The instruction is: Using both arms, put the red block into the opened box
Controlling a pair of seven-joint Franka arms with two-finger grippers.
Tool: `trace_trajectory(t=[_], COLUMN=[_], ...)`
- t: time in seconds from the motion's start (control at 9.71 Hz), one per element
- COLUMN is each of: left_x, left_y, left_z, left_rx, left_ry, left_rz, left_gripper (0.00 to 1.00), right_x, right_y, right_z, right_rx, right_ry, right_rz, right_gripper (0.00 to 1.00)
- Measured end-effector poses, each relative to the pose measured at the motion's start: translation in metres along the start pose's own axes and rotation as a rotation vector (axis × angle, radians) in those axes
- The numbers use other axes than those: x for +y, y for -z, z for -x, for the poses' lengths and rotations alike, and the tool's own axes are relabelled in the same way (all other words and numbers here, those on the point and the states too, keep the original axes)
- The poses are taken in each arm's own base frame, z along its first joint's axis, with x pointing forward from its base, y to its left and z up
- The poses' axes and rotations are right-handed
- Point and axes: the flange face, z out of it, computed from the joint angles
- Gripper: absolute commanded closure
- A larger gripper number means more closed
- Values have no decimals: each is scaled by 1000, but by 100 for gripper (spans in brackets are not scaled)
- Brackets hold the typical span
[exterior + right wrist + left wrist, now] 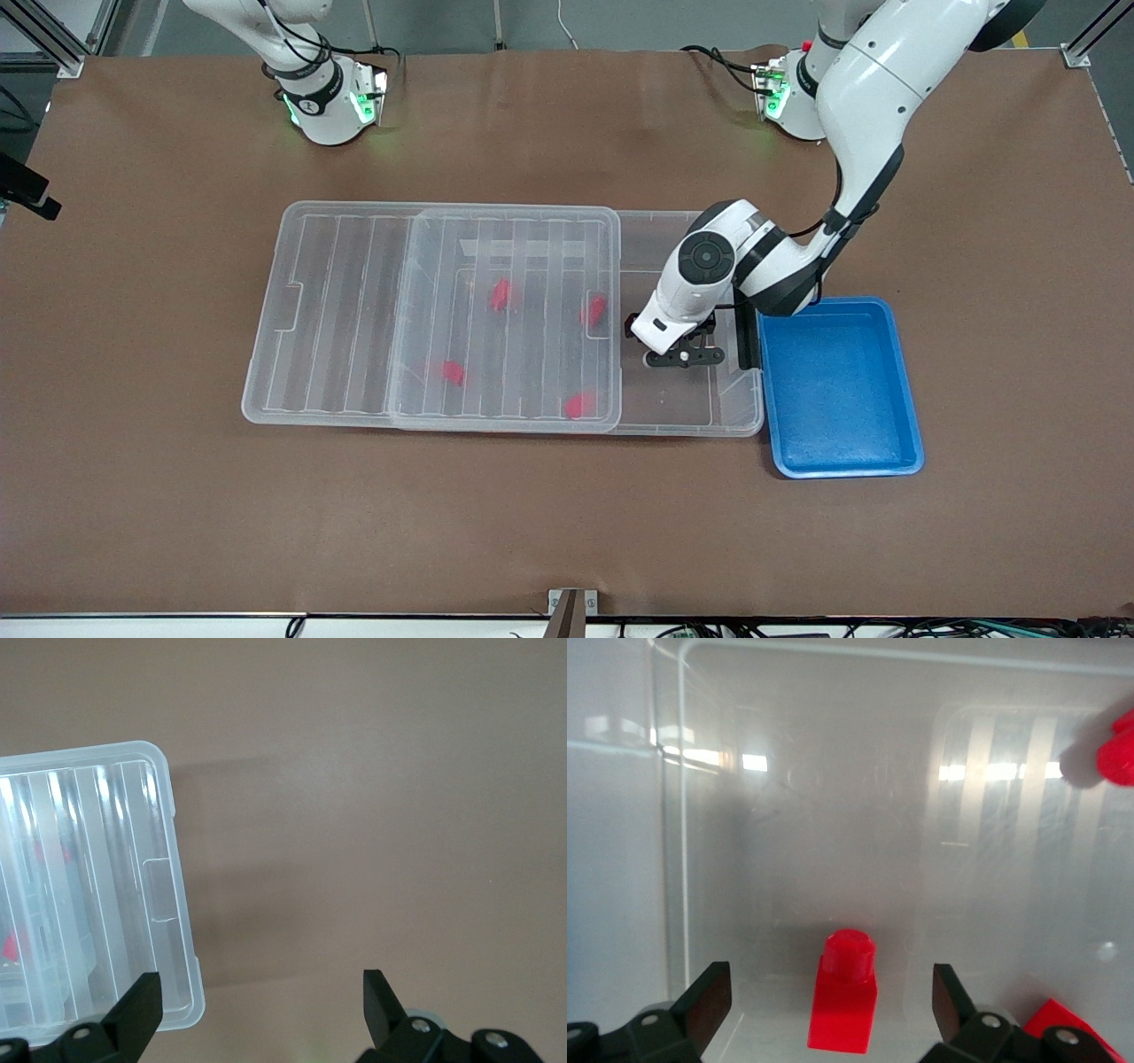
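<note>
The clear box (682,416) lies mid-table, its ribbed lid (337,319) slid toward the right arm's end so that the end by the left arm is uncovered. My left gripper (683,356) is down in that uncovered part and open. In the left wrist view a red block (843,997) rests on the box floor between the spread fingers of the left gripper (831,994), touching neither. Several more red blocks (501,294) show through the lid. My right gripper (261,994) is open and empty above bare table, beside a corner of the lid (89,904).
A blue tray (842,399) sits against the box at the left arm's end, with nothing in it. Other red blocks (1121,749) lie on the box floor near the left gripper. Brown table surrounds the box on all sides.
</note>
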Motion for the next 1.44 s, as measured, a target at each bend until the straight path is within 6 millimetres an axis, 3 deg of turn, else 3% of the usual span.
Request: trace_trajectory(t=[0.31, 0.41, 0.51, 0.62, 0.82, 0.93, 1.13, 1.24, 1.44], left_x=[-6, -12, -20, -31, -71, -98, -142, -158, -184], left_y=[61, 93, 130, 170, 251, 288, 340, 358, 384], left_z=[-12, -21, -32, -44, -69, -79, -86, -84, -77], left_rx=[60, 80, 96, 106, 129, 143, 157, 154, 134], left_ry=[-13, -25, -33, -29, -23, -11, 43, 82, 116], left_rz=[-40, -68, -99, -129, -168, -180, -162, -118, -70], left_gripper=[0, 0, 0, 0, 0, 0, 0, 0, 0], right_x=[-1, -3, -7, -8, -6, -7, -18, -24, -35], right_y=[-1, -8, -22, -46, -120, -165, -249, -279, -303], right_z=[-1, -4, -12, -27, -61, -68, -60, -49, -37], right_rx=[-3, -15, -38, -55, -50, -55, -75, -97, -131], right_ry=[2, 12, 36, 67, 146, 164, 162, 153, 180], right_rz=[0, 3, 7, 9, 11, -1, -71, -116, -142], right_gripper=[0, 6, 30, 59, 88, 94, 100, 100, 100])
